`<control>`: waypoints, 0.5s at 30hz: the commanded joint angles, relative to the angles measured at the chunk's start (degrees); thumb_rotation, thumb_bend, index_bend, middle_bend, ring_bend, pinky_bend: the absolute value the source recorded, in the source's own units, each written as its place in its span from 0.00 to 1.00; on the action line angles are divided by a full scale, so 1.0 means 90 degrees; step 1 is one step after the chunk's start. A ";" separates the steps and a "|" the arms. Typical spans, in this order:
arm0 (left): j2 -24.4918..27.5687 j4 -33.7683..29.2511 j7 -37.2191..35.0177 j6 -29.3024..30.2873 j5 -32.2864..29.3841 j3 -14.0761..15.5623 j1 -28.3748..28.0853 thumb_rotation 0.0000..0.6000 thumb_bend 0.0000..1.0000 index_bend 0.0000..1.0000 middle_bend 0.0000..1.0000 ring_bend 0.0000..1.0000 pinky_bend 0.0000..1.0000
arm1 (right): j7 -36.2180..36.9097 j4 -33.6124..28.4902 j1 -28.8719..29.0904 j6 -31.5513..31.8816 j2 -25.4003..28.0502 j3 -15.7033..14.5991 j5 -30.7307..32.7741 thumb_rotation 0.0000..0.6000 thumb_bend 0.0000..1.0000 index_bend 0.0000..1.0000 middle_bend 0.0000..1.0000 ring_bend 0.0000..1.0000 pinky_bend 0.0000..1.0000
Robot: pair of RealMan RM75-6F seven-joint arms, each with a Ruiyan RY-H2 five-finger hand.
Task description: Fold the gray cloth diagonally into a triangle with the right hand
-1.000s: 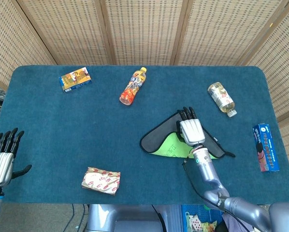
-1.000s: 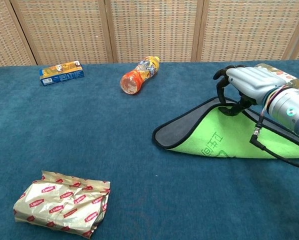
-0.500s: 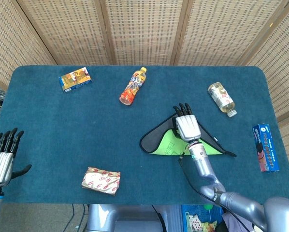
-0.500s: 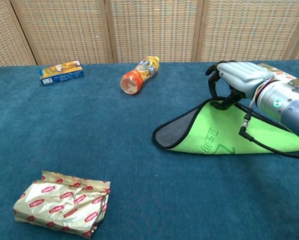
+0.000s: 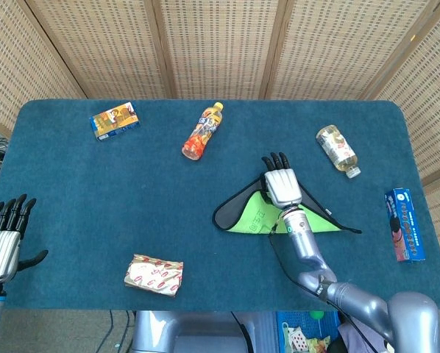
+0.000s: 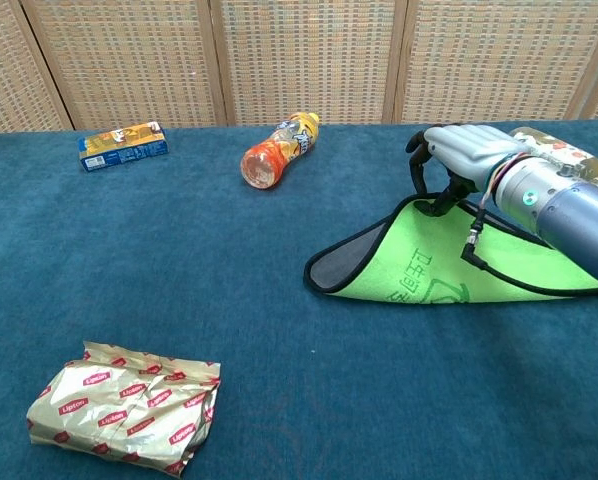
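Note:
The gray cloth (image 5: 258, 219) lies at the table's centre-right, doubled over into a triangle with its green underside (image 6: 429, 270) facing up. A gray strip (image 6: 337, 268) still shows along the left edge. My right hand (image 5: 281, 184) is over the triangle's far corner, fingers curled down and pinching the folded-over corner, as the chest view shows (image 6: 464, 152). My left hand (image 5: 3, 239) hovers at the table's near-left edge with straight, spread fingers and holds nothing; it shows in the head view only.
An orange bottle (image 5: 203, 131) lies at the back centre, and a yellow-blue box (image 5: 114, 120) at the back left. A Lipton packet (image 6: 127, 405) sits near the front left. A clear bottle (image 5: 338, 151) and a blue box (image 5: 405, 224) lie right of the cloth.
My right hand has carried the cloth's corner toward the far side and slightly left. The green layer now covers more of the gray, narrowing the gray strip. The left hand has stayed still.

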 commanded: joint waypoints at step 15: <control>-0.0046 0.0030 0.0057 -0.0085 -0.0066 0.0004 -0.0045 1.00 0.10 0.00 0.00 0.00 0.00 | 0.0376 0.0912 0.0309 -0.0313 -0.0115 0.0046 0.0268 1.00 0.49 0.63 0.17 0.00 0.00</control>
